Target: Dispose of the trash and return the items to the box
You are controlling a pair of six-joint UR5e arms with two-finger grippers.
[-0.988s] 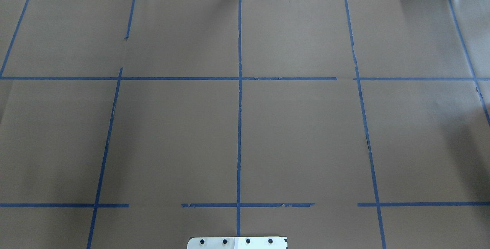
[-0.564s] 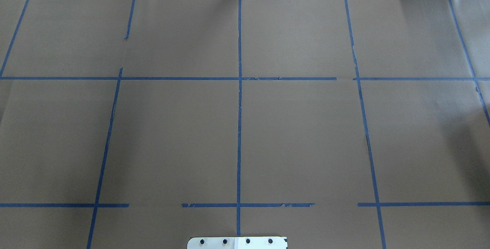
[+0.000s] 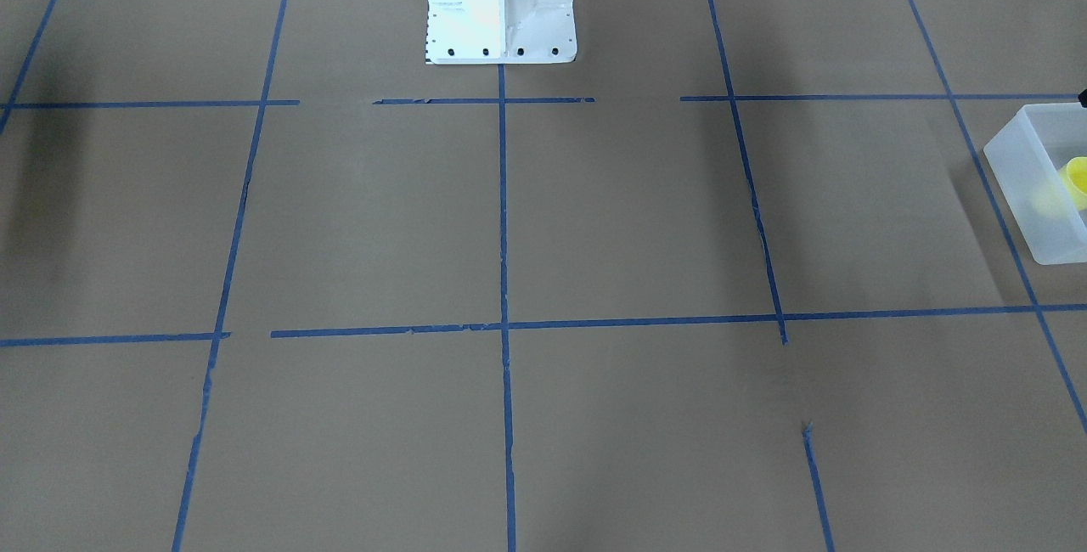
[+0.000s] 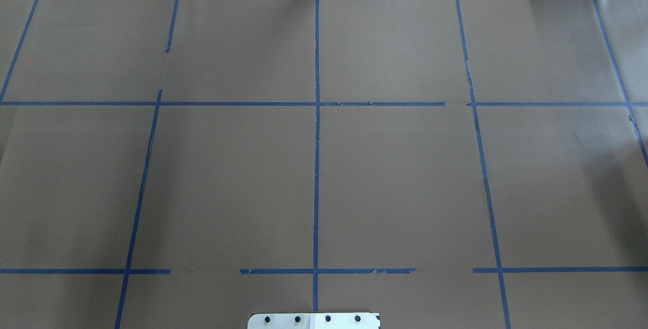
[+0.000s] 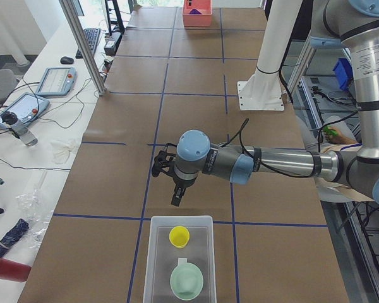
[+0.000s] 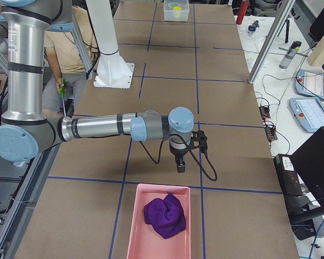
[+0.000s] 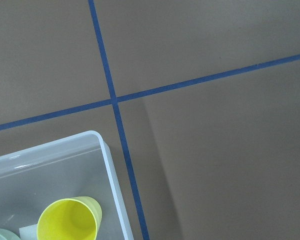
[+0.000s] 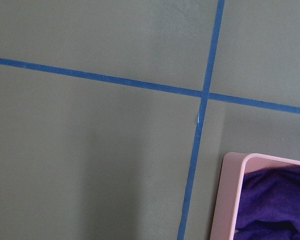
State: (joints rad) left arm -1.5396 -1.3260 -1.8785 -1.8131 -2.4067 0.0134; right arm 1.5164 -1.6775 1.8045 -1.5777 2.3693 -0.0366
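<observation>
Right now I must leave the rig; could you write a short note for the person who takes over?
Left gripper hangs near the box; open or shut, I cannot tell. Right gripper hangs near the pink tray; the same. Yellow cup and green bowl stand in the box; purple cloth lies in the pink tray. Left to do: probably only a check for trash outside these views.

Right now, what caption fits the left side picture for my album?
Left gripper hangs near the box, with the yellow cup and green bowl inside.
</observation>
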